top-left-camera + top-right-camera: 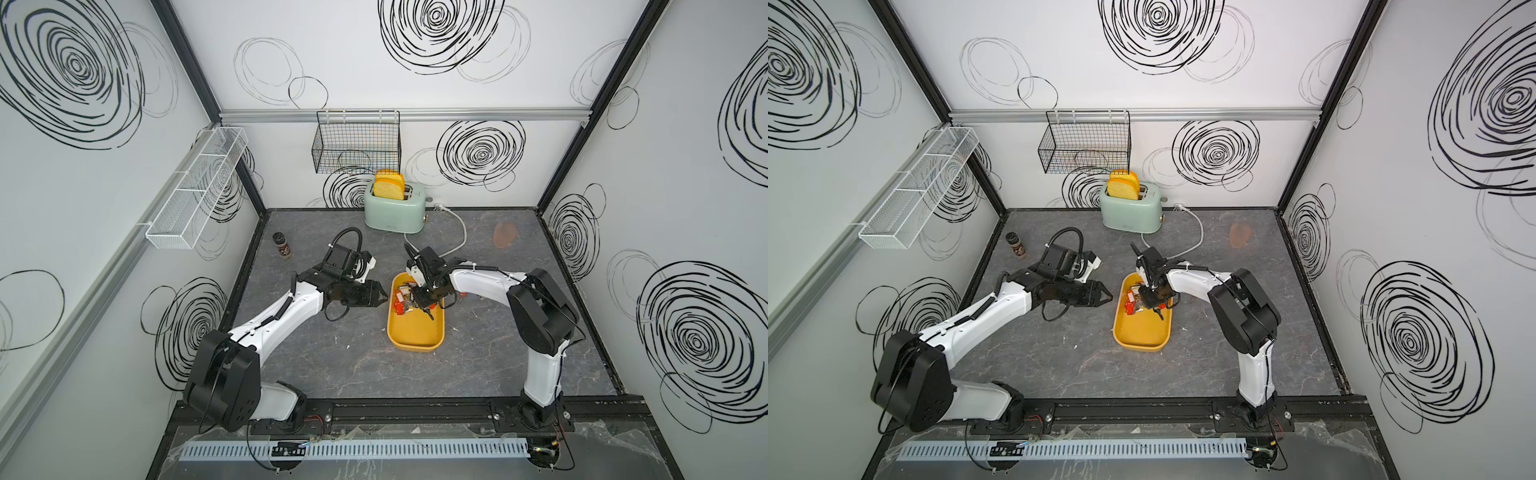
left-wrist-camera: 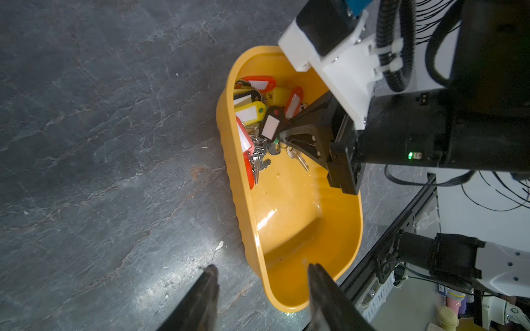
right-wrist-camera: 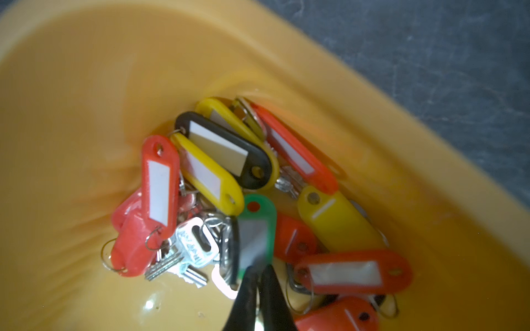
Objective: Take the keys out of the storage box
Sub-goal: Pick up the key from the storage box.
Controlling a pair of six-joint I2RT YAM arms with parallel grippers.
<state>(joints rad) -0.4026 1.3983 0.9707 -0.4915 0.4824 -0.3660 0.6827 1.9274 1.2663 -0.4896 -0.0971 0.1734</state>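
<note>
Keys (image 3: 200,172) lie in one tangled heap at the end of the storage box (image 1: 413,332) that faces the back edge of the tabletop. Red tags are the most common, with some yellow, at least two black and one green, and rings and silver blades are knotted underneath. The box sits around the middle of the tabletop, between the two arms. Its other half, toward the front edge, is bare.

The right pincer (image 3: 258,275) is down inside the box at the heap. Its tips are drawn almost together at the end of the green tag (image 3: 255,226), and they appear to have nipped it (the wrist view is blurred there, so I can't say how firm the hold is). The left pincer (image 2: 261,266) hangs just beside the box's left wall, about half open and holding nothing.

By my reading the job is already under way. The top left view shows a red tag on the tabletop right of the box, by the right arm, so not the whole lot is inside. This pinch reads as a further extraction, with lifting and setting down not yet done. Because the rings interlock, one tag may drag neighbours up with it or slip free, and I expect many more such picks before the box is empty.
</note>
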